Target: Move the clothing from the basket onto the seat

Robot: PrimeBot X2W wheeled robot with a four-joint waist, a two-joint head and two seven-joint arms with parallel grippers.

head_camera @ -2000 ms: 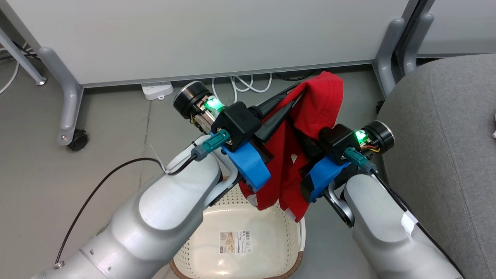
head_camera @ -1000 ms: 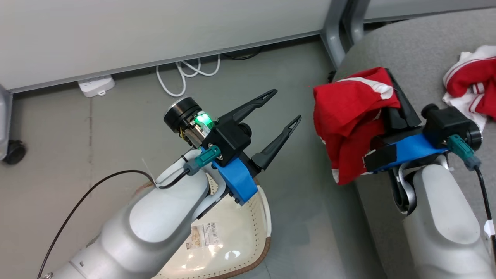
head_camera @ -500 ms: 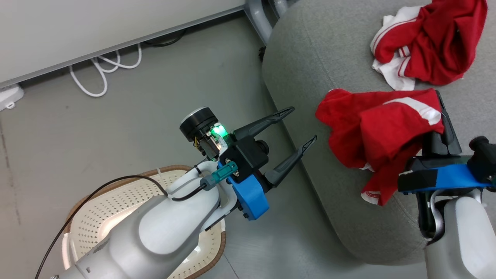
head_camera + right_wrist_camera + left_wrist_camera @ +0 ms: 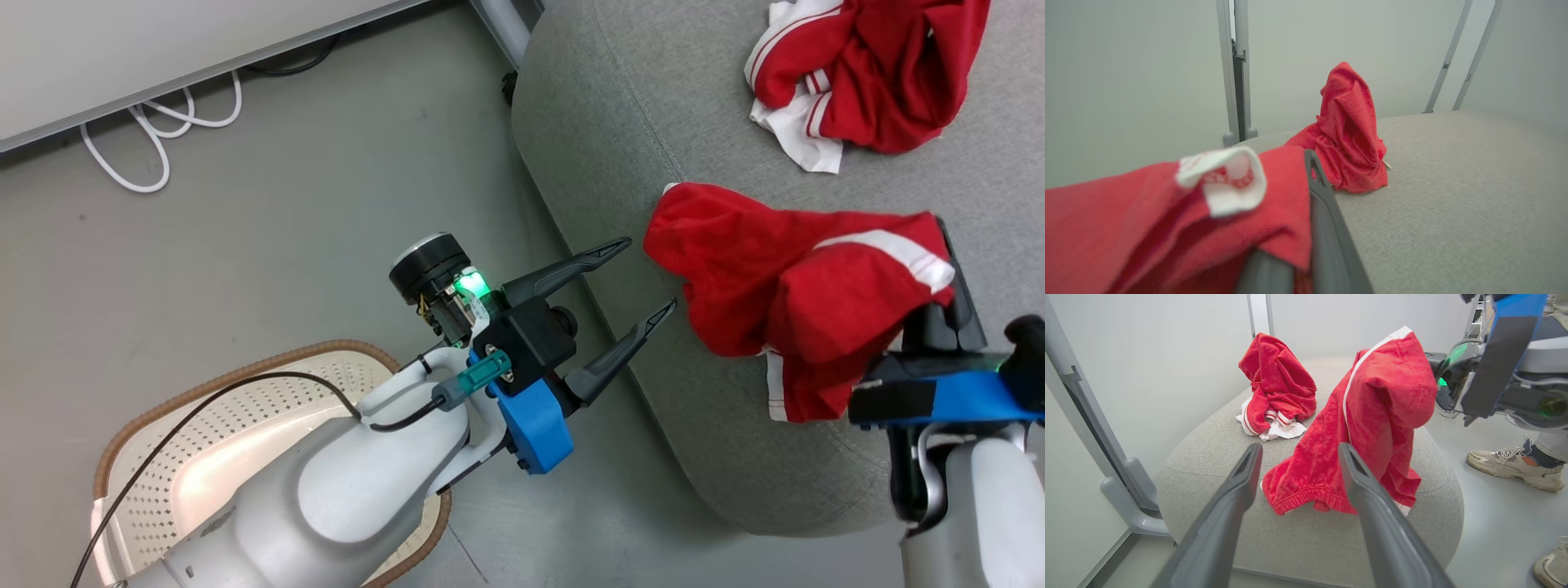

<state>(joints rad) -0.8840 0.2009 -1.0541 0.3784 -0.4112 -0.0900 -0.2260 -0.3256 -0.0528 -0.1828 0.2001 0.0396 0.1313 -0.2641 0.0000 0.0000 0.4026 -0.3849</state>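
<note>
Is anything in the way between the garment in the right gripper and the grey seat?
Nothing visible. The held garment hangs over bare seat from the right gripper; the second garment lies farther back, apart.

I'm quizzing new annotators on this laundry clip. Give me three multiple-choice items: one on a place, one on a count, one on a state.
1. Where does the loose garment lie? A) on the seat B) in the basket C) on the floor
2. How many red garments are in view? A) one B) two C) three
3. The left end effector is: A) shut on a garment B) open and empty C) shut on a cable
Key: 1 A, it sits crumpled on the seat; 2 B, the loose one plus the held garment in the right end effector; 3 B, its fingers stand apart with nothing between.
</note>
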